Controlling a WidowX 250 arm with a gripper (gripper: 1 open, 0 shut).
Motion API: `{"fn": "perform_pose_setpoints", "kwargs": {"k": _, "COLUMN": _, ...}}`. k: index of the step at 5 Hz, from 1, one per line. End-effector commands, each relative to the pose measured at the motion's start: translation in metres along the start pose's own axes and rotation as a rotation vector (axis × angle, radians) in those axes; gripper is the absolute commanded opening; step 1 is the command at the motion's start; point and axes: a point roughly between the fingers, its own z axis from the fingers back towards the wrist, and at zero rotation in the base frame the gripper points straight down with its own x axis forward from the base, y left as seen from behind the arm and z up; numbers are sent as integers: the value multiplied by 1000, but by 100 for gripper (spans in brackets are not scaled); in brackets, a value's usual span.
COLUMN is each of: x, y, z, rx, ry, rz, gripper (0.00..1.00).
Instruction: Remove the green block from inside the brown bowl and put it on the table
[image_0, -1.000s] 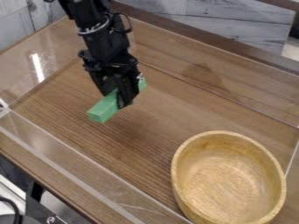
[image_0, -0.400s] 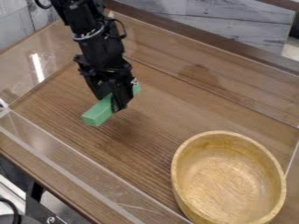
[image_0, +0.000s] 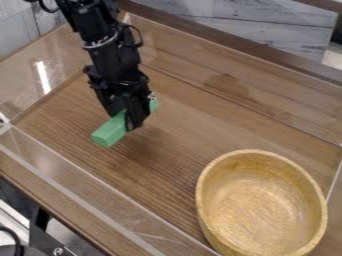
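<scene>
Your pincer (image_0: 128, 116) is clamped on the green block (image_0: 115, 127), pointing steeply down, with the block tilted and its lower end at or just above the bench (image_0: 187, 125). The brown bowl (image_0: 262, 204) sits well apart at lower right.

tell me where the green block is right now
In the camera view the green block is at left of centre, clamped in the shut gripper low over the table, well up and left of the empty brown bowl.
</scene>
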Motion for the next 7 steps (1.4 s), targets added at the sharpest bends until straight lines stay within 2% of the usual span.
{"fn": "perform_pose_setpoints", "kwargs": {"k": 1, "x": 3, "y": 5, "z": 8, "rx": 16, "ry": -24, "rz": 7, "gripper": 0}}
{"fn": "perform_pose_setpoints", "kwargs": {"k": 7, "x": 2, "y": 6, "z": 12, "rx": 5, "ry": 15, "rz": 19, "gripper": 0}}
